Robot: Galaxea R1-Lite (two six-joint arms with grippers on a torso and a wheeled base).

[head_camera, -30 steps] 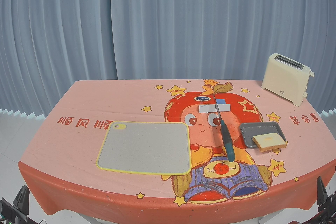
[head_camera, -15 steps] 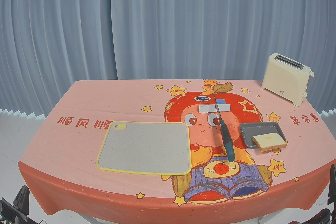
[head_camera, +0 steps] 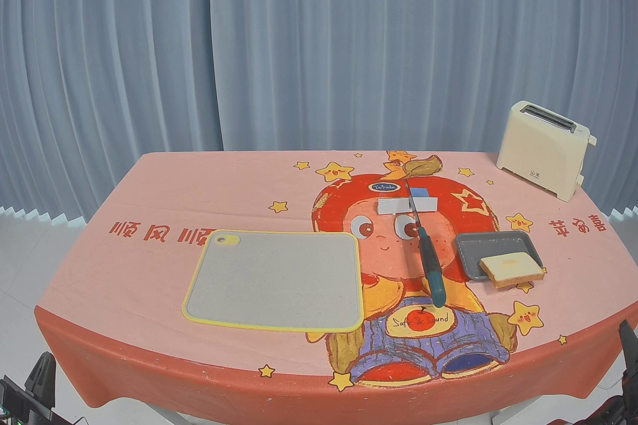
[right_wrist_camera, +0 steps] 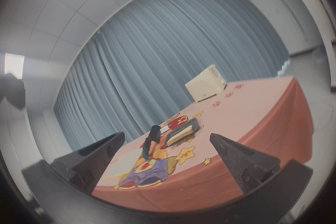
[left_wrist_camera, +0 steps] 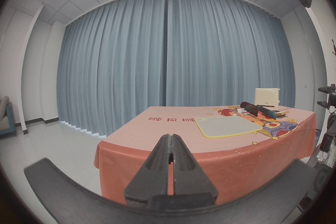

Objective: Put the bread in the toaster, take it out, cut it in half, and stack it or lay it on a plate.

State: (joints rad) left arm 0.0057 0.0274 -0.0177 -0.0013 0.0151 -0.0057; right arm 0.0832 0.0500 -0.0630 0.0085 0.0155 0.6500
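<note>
Bread (head_camera: pixel 510 267) rests on the plate's (head_camera: pixel 485 244) near edge, just right of the knife (head_camera: pixel 430 267), on the surface (head_camera: pixel 199 187). Left claw (left_wrist_camera: pixel 171 138): fingers together, empty. Right claw (right_wrist_camera: pixel 166 135): fingers apart, empty.

Bread (head_camera: pixel 510 267) overhanging grey tray (head_camera: pixel 488 242), knife (head_camera: pixel 425 247) just beside it; cutting board (head_camera: pixel 276 280) left, toaster (head_camera: pixel 543 149) far right

Black wedge-tipped left pincer (left_wrist_camera: pixel 171 138), black right pincer (right_wrist_camera: pixel 166 135)

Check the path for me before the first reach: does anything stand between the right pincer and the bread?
Nothing visible does. The open right pincer hangs off the table's near right edge; the bread lies on the tray's near side, only bare table between.
</note>
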